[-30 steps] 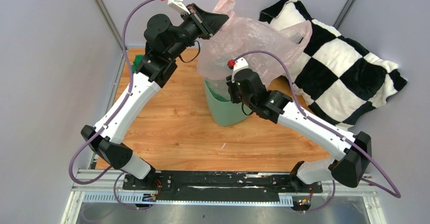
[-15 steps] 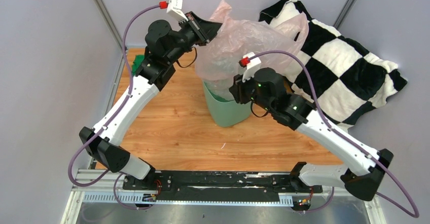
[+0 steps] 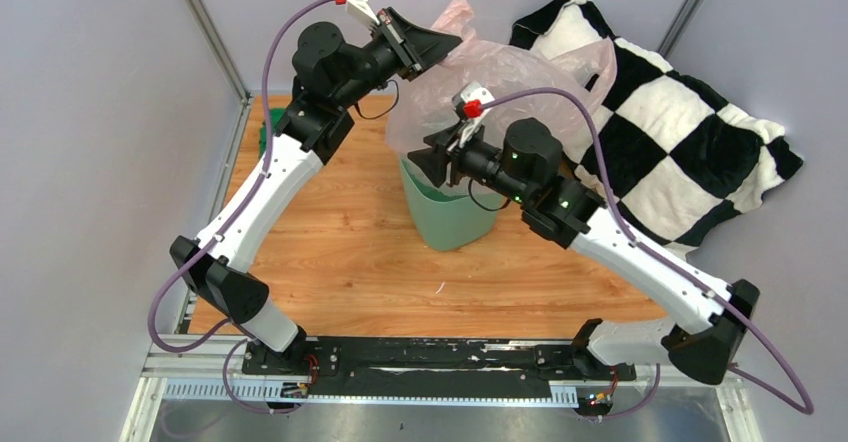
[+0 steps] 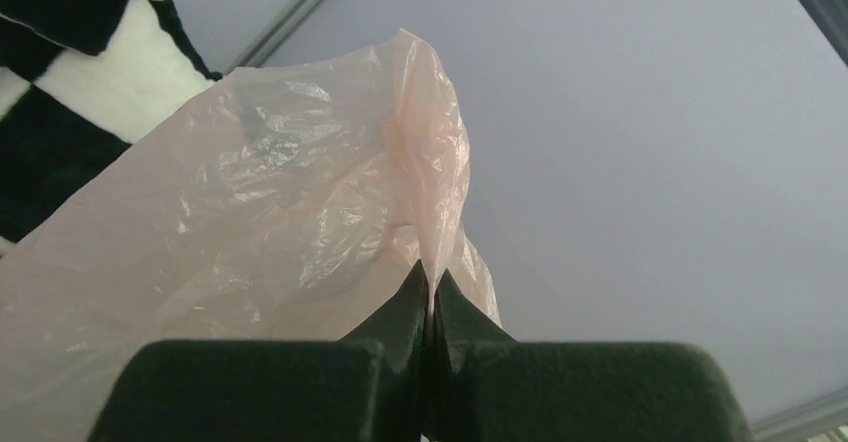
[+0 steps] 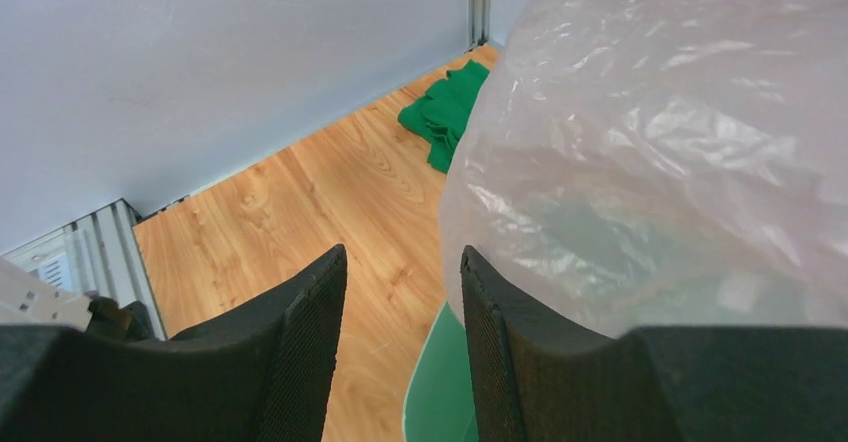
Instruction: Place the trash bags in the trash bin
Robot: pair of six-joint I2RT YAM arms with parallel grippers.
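Pinching the upper edge of the pale-pink trash bag, the left gripper has its jaws pressed together on the thin plastic and holds it high at the far side of the scene. From there the bag hangs down as a crinkly, billowing mass. Its lower part sits inside the mint-green trash bin, while most of it bulges above the rim.

The bin stands upright near the middle of the wooden surface.

The right gripper is well above the bin's rim, at the left side of the bag. Its jaws stand apart with nothing between them; wood grain and a strip of green bin show through the gap. In the right wrist view the plastic drapes against the outer side of one finger.

A black-and-white checkered cushion lies to the right, behind the bag. A folded dark green cloth rests on the surface at the far left, well apart from the bin.
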